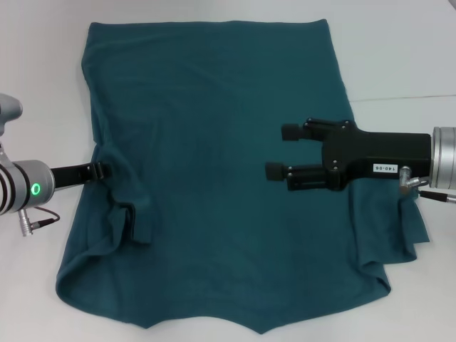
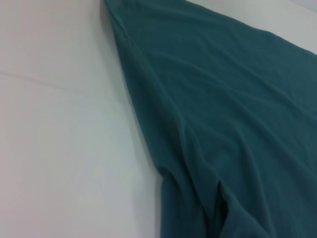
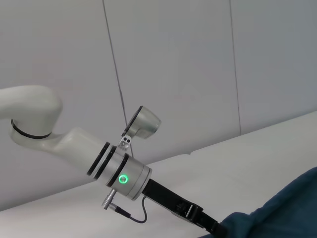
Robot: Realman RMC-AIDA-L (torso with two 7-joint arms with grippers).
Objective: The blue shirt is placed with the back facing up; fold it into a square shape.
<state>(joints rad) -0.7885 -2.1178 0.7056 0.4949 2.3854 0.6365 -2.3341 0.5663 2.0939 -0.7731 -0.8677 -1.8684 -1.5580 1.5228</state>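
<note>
The blue shirt (image 1: pixel 214 171) lies spread on the white table, plain side up, with its hem at the far end. Its left sleeve (image 1: pixel 132 210) is bunched inward and its right sleeve (image 1: pixel 399 231) lies rumpled at the edge. My left gripper (image 1: pixel 100 172) reaches into the shirt's left edge at the sleeve, its tip covered by fabric; the right wrist view shows the left gripper (image 3: pixel 198 218) entering the shirt (image 3: pixel 277 213). My right gripper (image 1: pixel 283 151) hovers open over the shirt's right half with nothing between its fingers. In the left wrist view the shirt (image 2: pixel 223 109) shows its side edge and folds.
The white table (image 1: pixel 43 85) has bare room left and right of the shirt. A seam line (image 1: pixel 406 96) crosses the table at the right. The shirt's near edge stops just short of the bottom of the head view.
</note>
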